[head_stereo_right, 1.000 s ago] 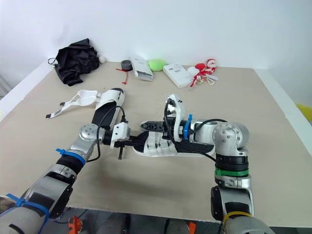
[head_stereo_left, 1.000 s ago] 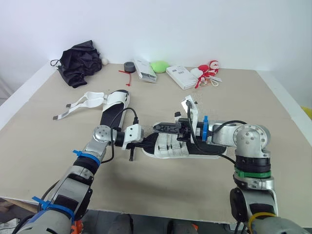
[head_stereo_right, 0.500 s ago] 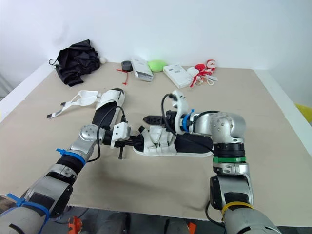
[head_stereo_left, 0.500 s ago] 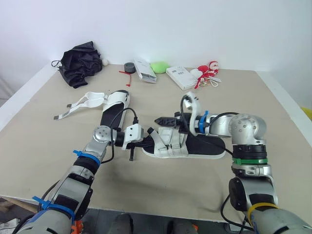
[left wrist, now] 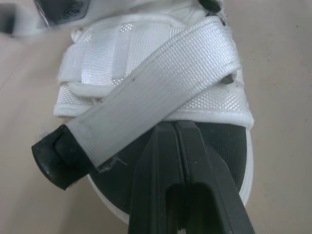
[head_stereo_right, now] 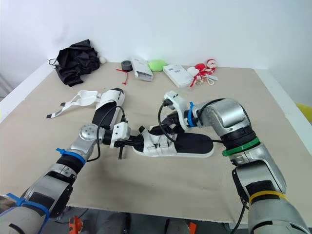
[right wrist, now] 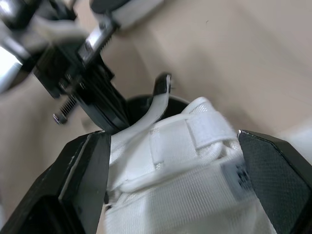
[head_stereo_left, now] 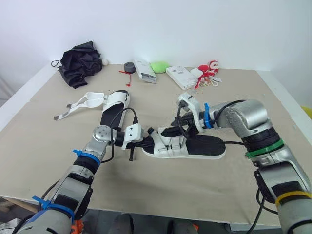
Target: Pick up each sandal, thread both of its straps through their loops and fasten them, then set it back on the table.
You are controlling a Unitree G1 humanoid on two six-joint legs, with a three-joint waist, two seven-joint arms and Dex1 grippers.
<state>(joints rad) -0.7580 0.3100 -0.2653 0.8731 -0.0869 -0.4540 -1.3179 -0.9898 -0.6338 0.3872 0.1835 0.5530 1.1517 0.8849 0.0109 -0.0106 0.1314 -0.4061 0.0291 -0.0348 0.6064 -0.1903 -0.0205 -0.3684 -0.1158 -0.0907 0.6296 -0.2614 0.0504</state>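
Observation:
One sandal (head_stereo_left: 195, 147), with a black footbed and white straps, lies flat mid-table. My left gripper (head_stereo_left: 147, 141) is shut, its tips (left wrist: 174, 127) resting on the toe of the footbed under a loose diagonal strap (left wrist: 161, 92). My right gripper (head_stereo_left: 179, 130) hovers just above the front straps (right wrist: 195, 161), open wide, with the straps between its fingers (right wrist: 83, 165) but not gripped. A strap end (right wrist: 163, 92) sticks up near the toe. The second sandal (head_stereo_left: 115, 104) lies at the left rear, its white straps (head_stereo_left: 83, 103) spread open on the table.
Along the back edge lie a black cloth bundle (head_stereo_left: 79, 62), a grey tape roll (head_stereo_left: 129, 66), a white box (head_stereo_left: 145, 70), a green object (head_stereo_left: 158, 66), another white box (head_stereo_left: 181, 77) and a red-and-white toy (head_stereo_left: 208, 73). The table (head_stereo_left: 161, 195) is beige.
My right gripper has opened and let go of the strap, and that arm has swung out to the right. The sandal has stayed flat. The left gripper has stayed put.

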